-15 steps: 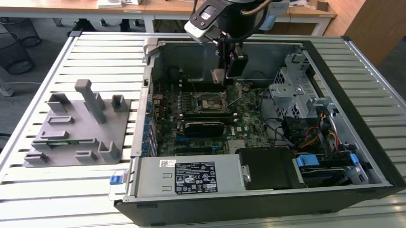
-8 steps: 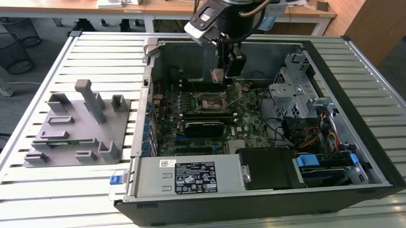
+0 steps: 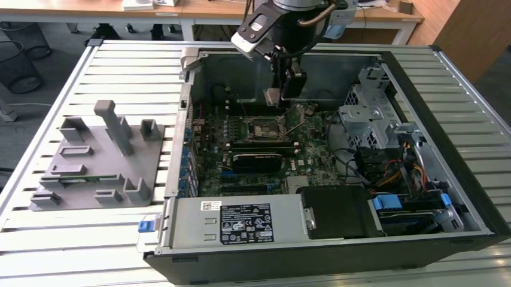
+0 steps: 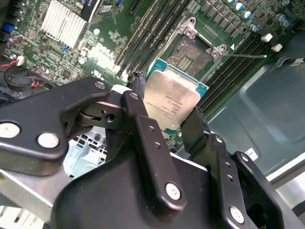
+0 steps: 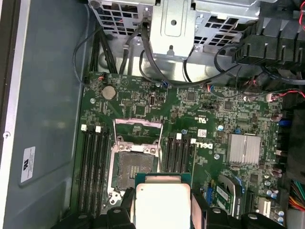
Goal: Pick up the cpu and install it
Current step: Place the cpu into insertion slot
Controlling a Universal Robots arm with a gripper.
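The gripper (image 4: 167, 102) is clamping the cpu (image 4: 174, 93) by opposite edges (metal top facing away from the motherboard (image 4: 102, 52)), holding it above and just beside the open socket (image 4: 190, 50).

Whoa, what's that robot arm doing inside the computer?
The robot arm's tool is pinching the cpu, a little silver square chip, by its edges. It holds the chip in the air inside the open computer case, above the green motherboard. The socket where the chip belongs is open and empty, so the chip is not in yet.
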